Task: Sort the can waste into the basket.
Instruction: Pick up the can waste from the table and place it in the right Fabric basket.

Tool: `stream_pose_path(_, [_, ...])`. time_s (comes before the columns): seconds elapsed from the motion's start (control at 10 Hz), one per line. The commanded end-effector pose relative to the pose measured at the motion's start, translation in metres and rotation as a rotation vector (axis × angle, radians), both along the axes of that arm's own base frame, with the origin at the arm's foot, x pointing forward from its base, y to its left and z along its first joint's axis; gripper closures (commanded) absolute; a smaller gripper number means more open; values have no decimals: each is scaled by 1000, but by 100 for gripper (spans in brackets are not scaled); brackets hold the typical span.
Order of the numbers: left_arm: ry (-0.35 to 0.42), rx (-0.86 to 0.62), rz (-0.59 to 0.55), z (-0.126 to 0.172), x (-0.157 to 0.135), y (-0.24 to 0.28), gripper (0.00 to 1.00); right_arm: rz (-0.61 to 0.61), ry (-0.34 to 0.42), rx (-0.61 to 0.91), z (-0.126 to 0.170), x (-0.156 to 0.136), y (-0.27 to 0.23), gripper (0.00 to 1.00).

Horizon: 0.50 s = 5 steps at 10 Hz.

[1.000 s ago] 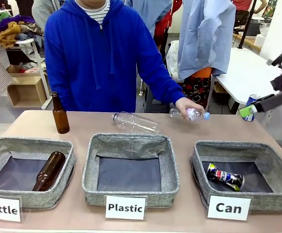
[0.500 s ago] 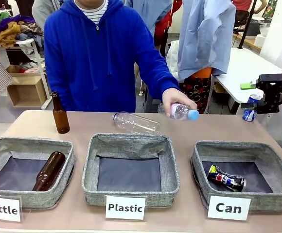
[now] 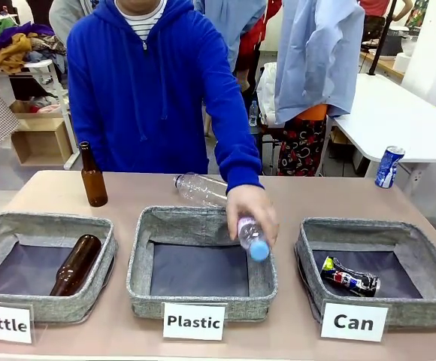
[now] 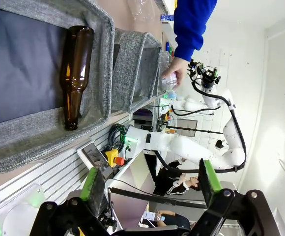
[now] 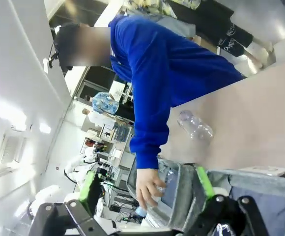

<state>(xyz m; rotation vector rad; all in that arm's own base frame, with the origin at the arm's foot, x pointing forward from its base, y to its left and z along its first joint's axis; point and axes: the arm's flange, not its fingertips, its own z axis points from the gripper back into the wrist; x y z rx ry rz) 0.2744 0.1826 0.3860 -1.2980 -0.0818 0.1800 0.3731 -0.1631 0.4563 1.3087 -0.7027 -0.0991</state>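
A crushed dark can (image 3: 349, 280) with red and blue marks lies in the grey basket (image 3: 306, 252) signed "Can" at the front right. A blue can (image 3: 389, 166) with white lettering stands upright by the table's far right corner. No gripper is near either can. In the left wrist view my left gripper (image 4: 150, 182) is open and holds nothing, off the table's left end. In the right wrist view my right gripper (image 5: 146, 189) is open and holds nothing, looking across the table from well back. Beyond it, the person's hand (image 5: 150, 187) holds a small plastic bottle.
The person's hand (image 3: 249, 209) holds a small clear bottle (image 3: 252, 238) over the "Plastic" basket (image 3: 137, 259). A larger clear bottle (image 3: 201, 189) lies behind that basket. One brown bottle (image 3: 92, 177) stands at the far left; another (image 3: 75, 265) lies in the "Bottle" basket (image 3: 107, 259).
My right arm has drawn back out of the front view, leaving the blue can standing. The person's hand has carried the small plastic bottle from the far right to over the Plastic basket.
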Motion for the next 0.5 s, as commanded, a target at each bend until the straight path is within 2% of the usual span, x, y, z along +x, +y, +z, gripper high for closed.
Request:
stream_pose_path(0.0, [0,-15,2,3,0,0,0,-21,49,38,5,22,25,0])
stream_pose_path(0.4, [0,-15,2,3,0,0,0,-21,49,38,5,22,25,0])
